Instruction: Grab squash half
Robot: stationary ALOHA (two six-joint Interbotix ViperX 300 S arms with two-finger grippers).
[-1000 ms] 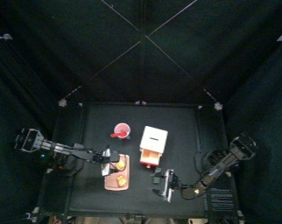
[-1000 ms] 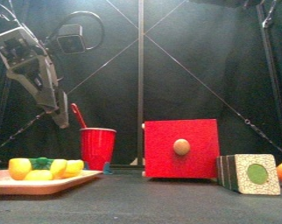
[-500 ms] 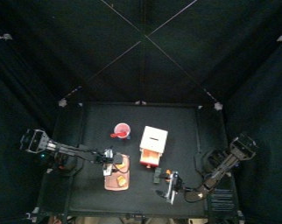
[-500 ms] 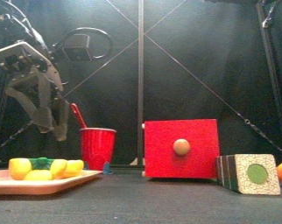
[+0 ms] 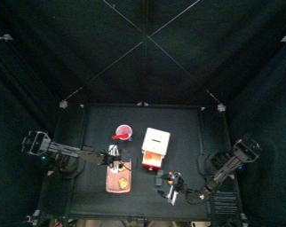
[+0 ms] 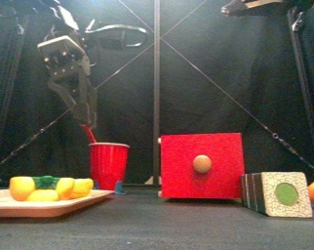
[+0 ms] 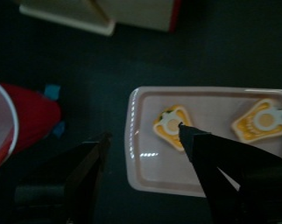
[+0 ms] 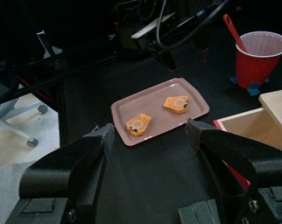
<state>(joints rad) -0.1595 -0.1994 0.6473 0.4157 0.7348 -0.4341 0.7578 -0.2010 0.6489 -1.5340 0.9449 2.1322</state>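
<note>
Hovering above the tray (image 7: pixel 150 171) near the table's front left corner with left gripper (image 7: pixel 147 149) jaws spread wide, lining up on the nearer squash half (image 7: pixel 171 124), needing a shift to centre over it and a descent, then closing.

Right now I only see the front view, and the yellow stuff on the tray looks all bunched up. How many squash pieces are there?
Observer: Two. The left wrist view shows one squash half lying apart from the other squash half on the tray.
Operator: Is the arm up high really above them?
Observer: Yes. The left end effector points down at the tray, open, with the first squash half beside one fingertip.
Operator: Where's the other arm?
Observer: From above, it sits by the table's front right corner. The right end effector is open and holds nothing.
</note>
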